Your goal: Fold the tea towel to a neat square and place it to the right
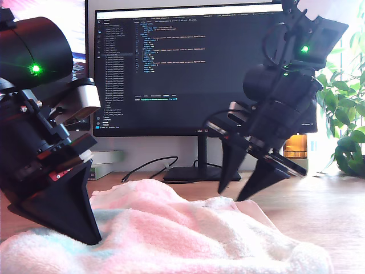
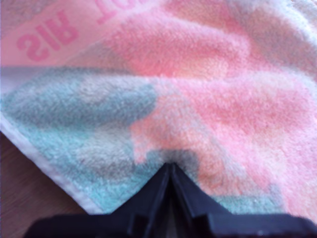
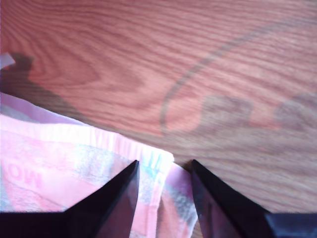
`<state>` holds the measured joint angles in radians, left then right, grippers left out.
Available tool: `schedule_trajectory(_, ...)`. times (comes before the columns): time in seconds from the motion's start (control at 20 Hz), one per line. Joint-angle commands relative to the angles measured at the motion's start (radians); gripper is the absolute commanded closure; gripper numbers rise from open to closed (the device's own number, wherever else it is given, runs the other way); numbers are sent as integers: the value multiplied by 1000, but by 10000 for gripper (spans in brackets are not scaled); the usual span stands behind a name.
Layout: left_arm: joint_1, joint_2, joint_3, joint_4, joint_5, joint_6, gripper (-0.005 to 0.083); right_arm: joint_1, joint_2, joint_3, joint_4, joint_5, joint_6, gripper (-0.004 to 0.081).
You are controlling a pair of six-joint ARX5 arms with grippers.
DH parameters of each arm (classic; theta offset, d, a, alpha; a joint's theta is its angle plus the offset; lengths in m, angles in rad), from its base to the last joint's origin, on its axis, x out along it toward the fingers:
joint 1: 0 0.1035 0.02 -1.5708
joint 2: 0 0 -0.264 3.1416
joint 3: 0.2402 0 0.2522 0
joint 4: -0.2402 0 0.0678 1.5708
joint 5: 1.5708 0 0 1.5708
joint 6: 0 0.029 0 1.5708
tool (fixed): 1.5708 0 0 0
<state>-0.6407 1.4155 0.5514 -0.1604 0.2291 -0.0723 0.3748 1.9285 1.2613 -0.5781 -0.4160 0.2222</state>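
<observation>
first gripper: my first gripper point(image 2: 171, 171) is sitting pinched tight, jaws meeting in a point and digging into the tea towel point(image 1: 171, 234), a fold of terry probably caught between them

second gripper: my second gripper point(image 3: 163, 171) is hanging with jaws narrowly parted, a pink hem corner point(image 3: 161, 158) lying right between the tips but not squeezed yet

where the towel is: it's lying bunched on the wooden table point(image 3: 198, 64), directly under both grippers, spreading toward the exterior view's left and near edge

key relation: the towel's edge is running crosswise just ahead of my second gripper's tips, cloth behind them, bare wood beyond, so I'm guessing that gripper closes next

which arm is nearer: both are basically at the cloth, the first buried in it, the second at the corner

room: open table ahead of the second gripper, monitor point(image 1: 194, 63) and cable point(image 1: 148, 165) sitting well behind it
</observation>
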Motion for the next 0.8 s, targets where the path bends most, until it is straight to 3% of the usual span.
schedule_trajectory(0.0,12,66,-71,-34,-46,2,795,5,12,-3,-4,3,0,472)
schedule_trajectory(0.4,12,66,-71,-34,-46,1,795,58,12,-3,80,3,38,494)
schedule_trajectory(0.75,12,66,-71,-34,-46,2,795,64,12,-3,69,-12,38,528)
